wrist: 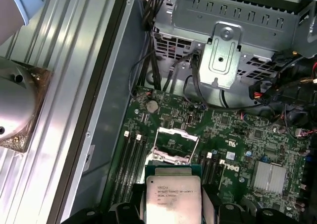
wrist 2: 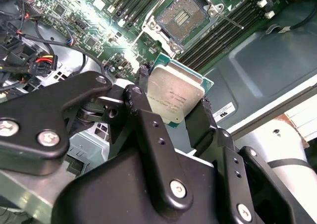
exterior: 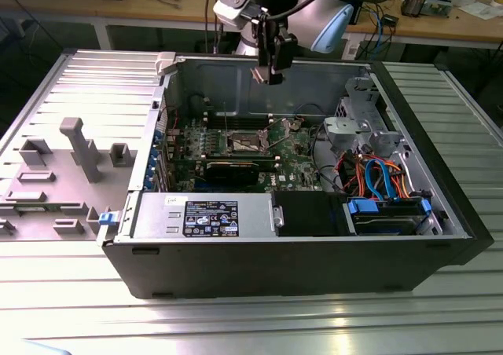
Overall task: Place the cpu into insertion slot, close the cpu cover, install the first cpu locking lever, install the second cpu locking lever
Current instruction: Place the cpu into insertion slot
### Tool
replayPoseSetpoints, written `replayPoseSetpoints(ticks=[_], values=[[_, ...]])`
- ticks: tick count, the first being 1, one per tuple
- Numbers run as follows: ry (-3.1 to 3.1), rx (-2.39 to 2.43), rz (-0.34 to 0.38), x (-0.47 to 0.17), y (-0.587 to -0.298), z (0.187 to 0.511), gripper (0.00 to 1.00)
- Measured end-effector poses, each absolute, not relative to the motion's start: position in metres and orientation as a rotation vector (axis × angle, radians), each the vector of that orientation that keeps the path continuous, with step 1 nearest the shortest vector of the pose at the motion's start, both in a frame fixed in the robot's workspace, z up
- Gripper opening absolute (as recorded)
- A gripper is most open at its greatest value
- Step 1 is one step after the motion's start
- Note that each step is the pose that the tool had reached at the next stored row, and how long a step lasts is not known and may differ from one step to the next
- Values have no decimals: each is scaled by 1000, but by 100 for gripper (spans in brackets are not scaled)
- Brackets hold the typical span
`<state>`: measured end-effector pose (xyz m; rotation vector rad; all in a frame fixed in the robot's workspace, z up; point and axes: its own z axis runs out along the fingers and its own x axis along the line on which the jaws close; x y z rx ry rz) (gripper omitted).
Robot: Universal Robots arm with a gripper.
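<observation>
Nearest me is the open computer case (exterior: 275,253), lying on its side. Its front compartment holds the power supply (exterior: 206,216), with a nest of drive cables (exterior: 377,178) at about three o'clock from it in the exterior view. Farther in lies the green motherboard (exterior: 295,147), and on it the insertion slot (exterior: 242,141) sits bare, its dark contacts showing in the second wrist view (wrist 2: 185,15) (wrist: 174,144) with nothing seated in it.

Above that hangs the gripper (exterior: 267,76), well clear of the board. It is pinching the cpu (wrist 2: 176,92) by two opposite edges, metal face toward the wrist cameras. From the gripper, the slot lies between six and seven o'clock in the exterior view, down inside the case. In the first wrist view the cpu's (wrist: 171,196) edges look roughly square with the slot's frame, so I'd judge it already lined up in rotation.
</observation>
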<state>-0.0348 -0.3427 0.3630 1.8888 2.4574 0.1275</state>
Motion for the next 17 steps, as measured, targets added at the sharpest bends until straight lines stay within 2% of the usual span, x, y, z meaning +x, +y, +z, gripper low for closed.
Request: replayPoseSetpoints(ticks=[10, 17], values=[[2338, 2034, 119, -43, -342, 345, 55], [2334, 2040, 117, -43, -342, 344, 55]])
